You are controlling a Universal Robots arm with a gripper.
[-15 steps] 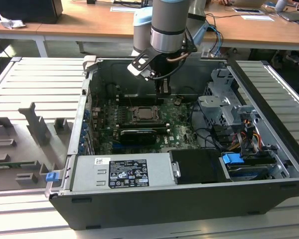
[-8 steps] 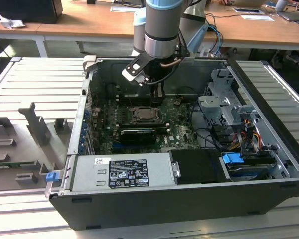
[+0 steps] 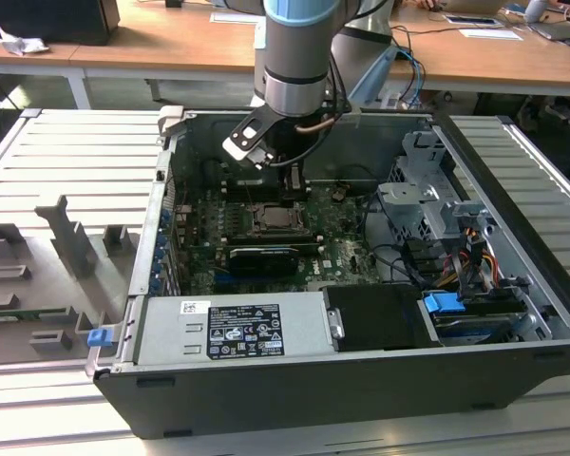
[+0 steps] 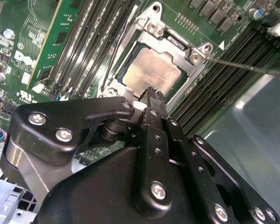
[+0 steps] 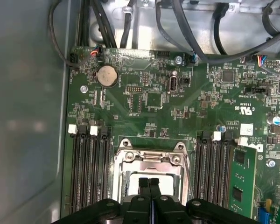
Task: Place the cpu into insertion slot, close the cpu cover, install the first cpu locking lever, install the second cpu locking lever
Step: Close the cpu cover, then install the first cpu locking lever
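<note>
Exterior view: the arm point(image 3: 299, 52) comes down from the far side into an open computer case point(image 3: 513, 190) that lies on a slatted metal table point(image 3: 57, 152). The gripper point(image 3: 293, 179) hangs just over the far edge of the insertion slot point(image 3: 256, 211), near the middle of the green board point(image 3: 347, 252). A grey power supply point(image 3: 237, 328) with a white label fills the near wall of the case, and a drive cage point(image 3: 427, 176) stands on the exterior view's right.

In both wrist views the black fingers point(image 5: 143, 182) are pressed together at their tips with nothing between them. In the second wrist view the gripper point(image 4: 154, 95) is poised right over one edge of the cpu point(image 4: 154, 70), though I cannot tell whether it touches. The cpu sits in the slot, its pale metal top showing through the square opening of the cpu cover point(image 4: 147, 46), which lies flat down around it.

A thin metal lever rod point(image 4: 242, 65) runs out from one corner of the cover across the black memory slots point(image 4: 224, 70). In the first wrist view the gripper point(image 5: 148, 181) is centred over the cover point(image 5: 149, 156), memory slots point(image 5: 88, 172) flank it on both sides, and a round coin battery point(image 5: 107, 75) sits farther along the board, with dark cables point(image 5: 177, 28) beyond it
</note>
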